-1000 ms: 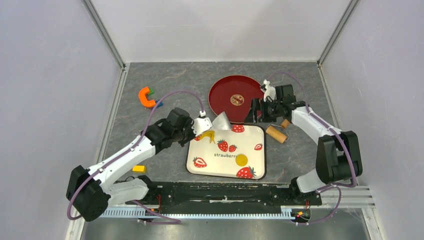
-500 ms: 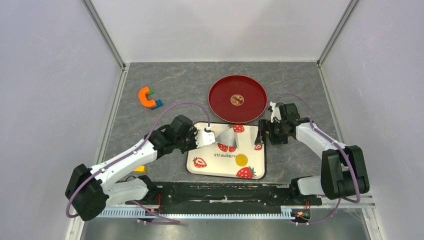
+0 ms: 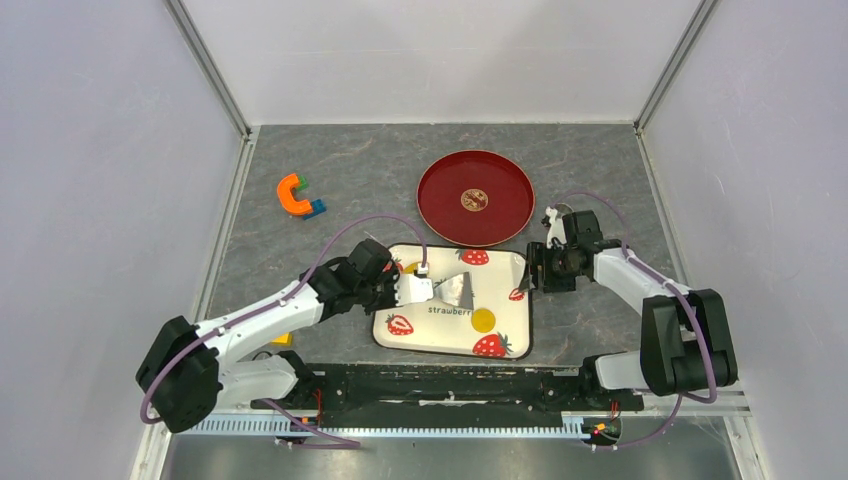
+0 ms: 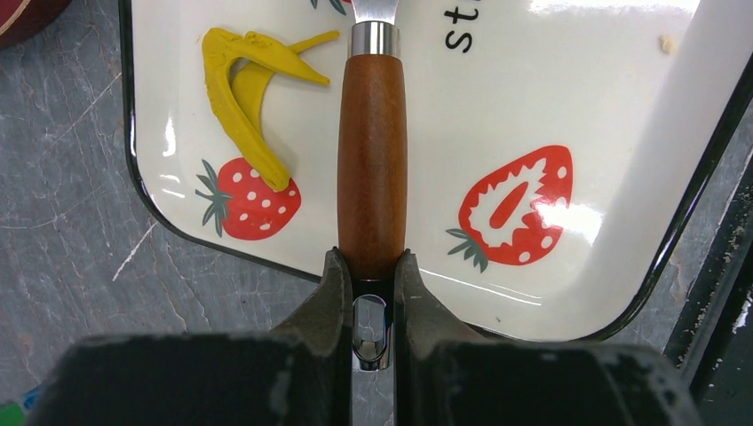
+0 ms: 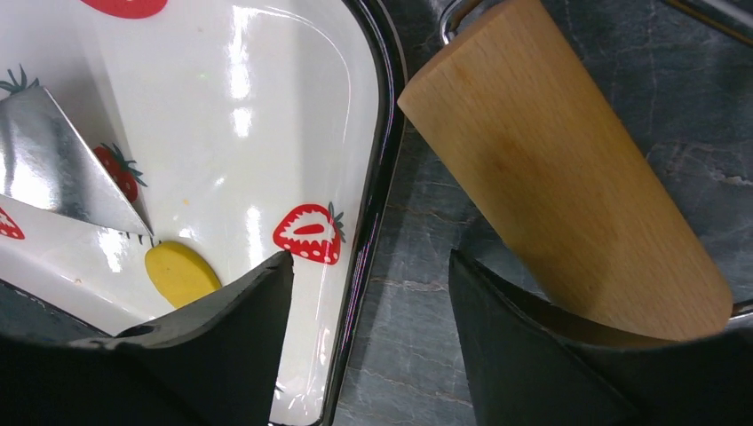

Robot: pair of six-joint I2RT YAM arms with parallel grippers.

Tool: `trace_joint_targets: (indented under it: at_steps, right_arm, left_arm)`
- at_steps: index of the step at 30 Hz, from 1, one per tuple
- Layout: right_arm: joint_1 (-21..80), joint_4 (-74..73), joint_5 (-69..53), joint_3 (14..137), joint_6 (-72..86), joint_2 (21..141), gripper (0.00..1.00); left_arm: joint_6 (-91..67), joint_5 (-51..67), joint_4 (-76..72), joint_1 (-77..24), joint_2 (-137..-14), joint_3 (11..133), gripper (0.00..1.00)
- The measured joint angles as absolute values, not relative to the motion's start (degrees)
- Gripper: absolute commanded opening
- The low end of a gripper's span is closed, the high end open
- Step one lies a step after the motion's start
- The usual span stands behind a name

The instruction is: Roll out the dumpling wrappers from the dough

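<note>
Left gripper [image 4: 371, 263]: clamped tight on the butt end of the scraper [image 4: 371, 151]. The long handle keeps the fingers off the tray [image 3: 440, 335] while the blade reaches in low across it.
- Scraper: smooth reddish-brown wooden handle, bright metal collar and a flat mirror-like blade.
- Tray: glossy white enamel with a dark rim and strawberry print.

Dumpling wrapper [image 5: 182, 273]: a small flat yellow disc, matte and putty-like. It lies on the near right part of the tray, close by the blade's corner. We cannot tell if the two touch. We judge the blade is set there to lift or shift it.

Yellow scrap [image 4: 244, 98]: a curved, ragged strip at the tray's far left corner, apart from the disc.

Right gripper [image 5: 371, 263]: jaws parted with nothing between them, poised over the tray's right rim.

Rolling pin [image 5: 568, 169]: a pale, plain wooden cylinder lying on the grey stone-patterned table just right of the tray, beside the right finger. It looks placed for a pickup.

Red plate [image 3: 445, 195]: a round lacquered plate on the far side of the tray.
</note>
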State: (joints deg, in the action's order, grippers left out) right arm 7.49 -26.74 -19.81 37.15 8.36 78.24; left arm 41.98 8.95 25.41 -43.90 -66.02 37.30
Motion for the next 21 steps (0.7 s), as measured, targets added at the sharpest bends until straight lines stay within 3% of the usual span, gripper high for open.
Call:
trace_joint_targets:
  at_steps: [9,21]
  right_arm:
    - [7.3,-23.8,-21.8,37.2,7.5,80.9,0.44]
    - [7.2,-22.1,-23.7,37.3,7.4,82.5,0.35]
  left_arm:
    - [43.2,7.3,23.5,-44.3,-66.8,36.3,0.02]
    - [44.3,5.7,22.0,-45.5,-69.4,36.3,0.02]
